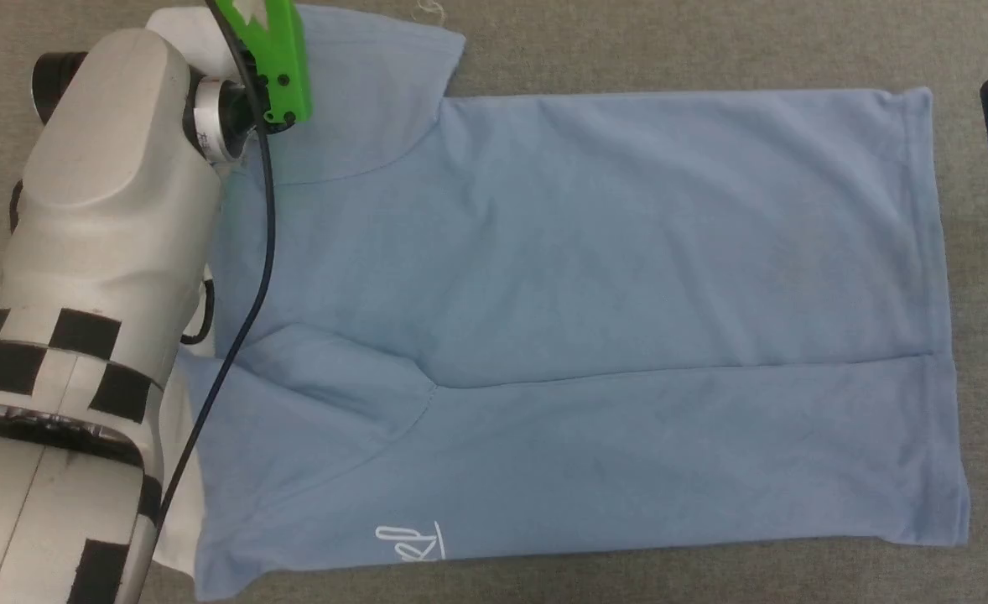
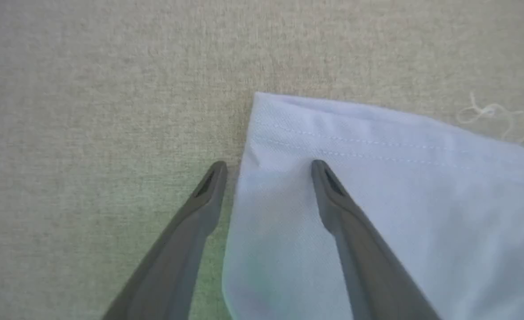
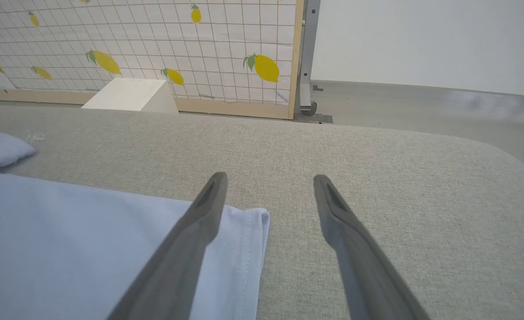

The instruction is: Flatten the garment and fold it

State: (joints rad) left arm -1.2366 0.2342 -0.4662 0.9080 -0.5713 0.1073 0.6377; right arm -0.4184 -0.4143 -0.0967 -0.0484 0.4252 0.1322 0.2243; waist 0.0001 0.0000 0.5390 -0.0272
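Observation:
The garment (image 1: 595, 277), a light-blue top, lies spread flat on the grey cloth-covered table (image 1: 628, 42). Its near part is folded over along a straight line, and a small white script logo (image 1: 414, 545) sits at the near edge. White lining (image 1: 177, 478) peeks out at its left. In the left wrist view my left gripper (image 2: 268, 169) is open over the stitched hem corner of a sleeve (image 2: 377, 186), one finger above cloth and the other above bare table. My right gripper (image 3: 270, 181) is open at the garment's far right corner (image 3: 248, 231), holding nothing.
My pale left forearm (image 1: 108, 168) with a green part (image 1: 272, 59) covers the garment's left end. A loose white thread (image 2: 493, 113) lies beside the sleeve. Beyond the table's far edge stand a white box (image 3: 131, 94) and a lemon-patterned grid screen (image 3: 155, 40).

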